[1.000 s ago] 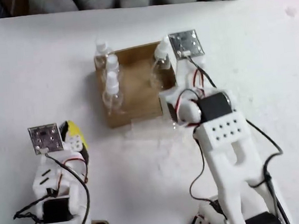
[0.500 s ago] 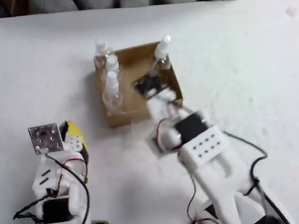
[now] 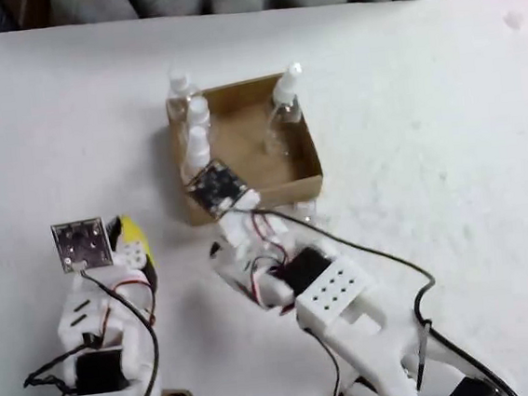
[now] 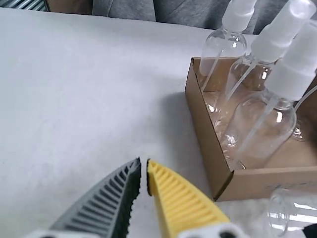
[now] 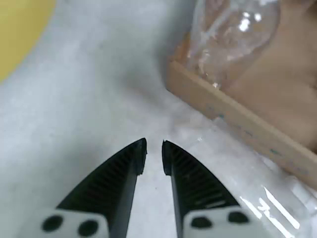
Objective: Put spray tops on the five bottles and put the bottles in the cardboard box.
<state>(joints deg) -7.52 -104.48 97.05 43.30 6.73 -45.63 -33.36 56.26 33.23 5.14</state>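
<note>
A: Why does the brown cardboard box [image 3: 287,193] look one short?

B: Four clear plastic bottles with white spray tops [image 3: 197,148] stand inside it against the walls, so the middle is free. A fifth clear bottle [image 5: 242,168] lies on its side on the white table [image 3: 441,97]. It is just beside the box's outer wall and just past the right pincer [image 5: 154,148]. Likely the next pick-up. Top fitted or not: cannot tell.

A: Right pincer state?

B: Released. The jaws are a crack apart and grasp nothing. Tips low over the table, near the lying bottle, not touching it.

A: Left pincer [image 4: 143,171]?

B: Clenched and empty, with the box ahead of it, apart.
</note>
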